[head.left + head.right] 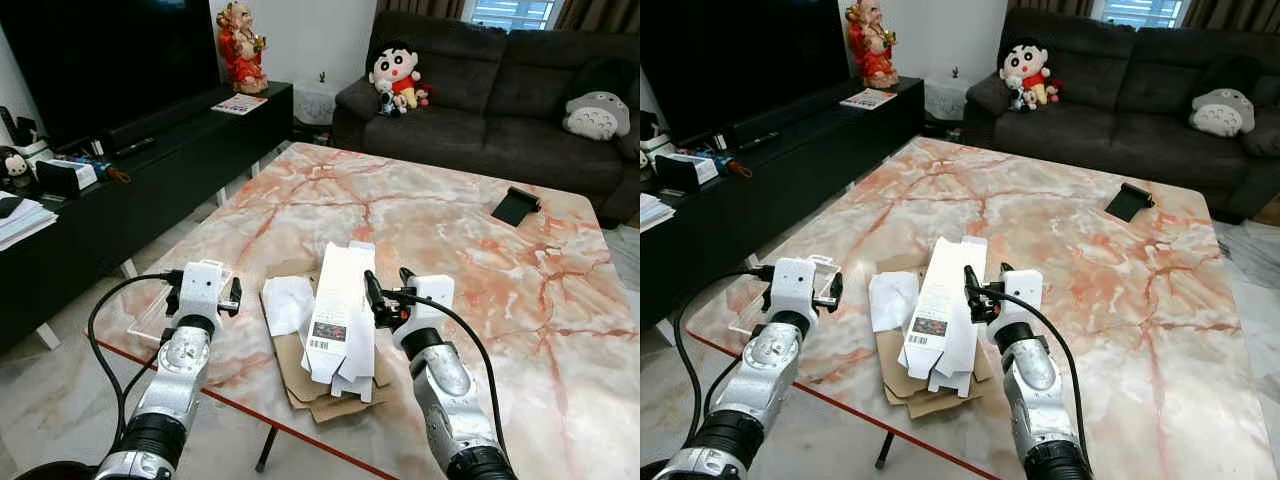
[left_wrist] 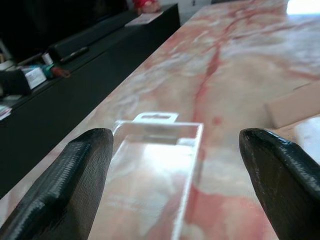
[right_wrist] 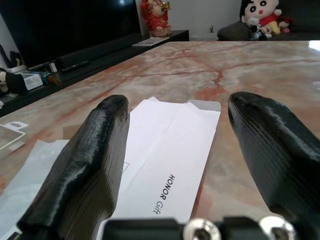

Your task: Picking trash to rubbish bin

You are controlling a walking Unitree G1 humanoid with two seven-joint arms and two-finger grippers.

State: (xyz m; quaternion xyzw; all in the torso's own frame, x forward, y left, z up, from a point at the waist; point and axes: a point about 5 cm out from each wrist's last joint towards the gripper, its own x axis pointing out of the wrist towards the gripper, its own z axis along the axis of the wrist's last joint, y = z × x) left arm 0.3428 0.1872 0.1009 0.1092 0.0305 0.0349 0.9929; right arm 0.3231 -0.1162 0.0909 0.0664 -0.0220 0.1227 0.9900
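Since both grippers are open and holding nothing, the grab is what matters here. The right gripper (image 1: 388,288) hovers at the right edge of the flattened white carton (image 1: 338,315), which lies on brown cardboard (image 1: 310,385) near the front edge of the marble table (image 1: 470,230). I'd slide one finger under that edge before closing. The left gripper (image 1: 203,296) sits over a clear plastic blister pack (image 2: 155,165), which looks slippery, so pinch its rim.

Head eyes look down on the marble table (image 1: 450,230) (shared); wrist cameras skim it.
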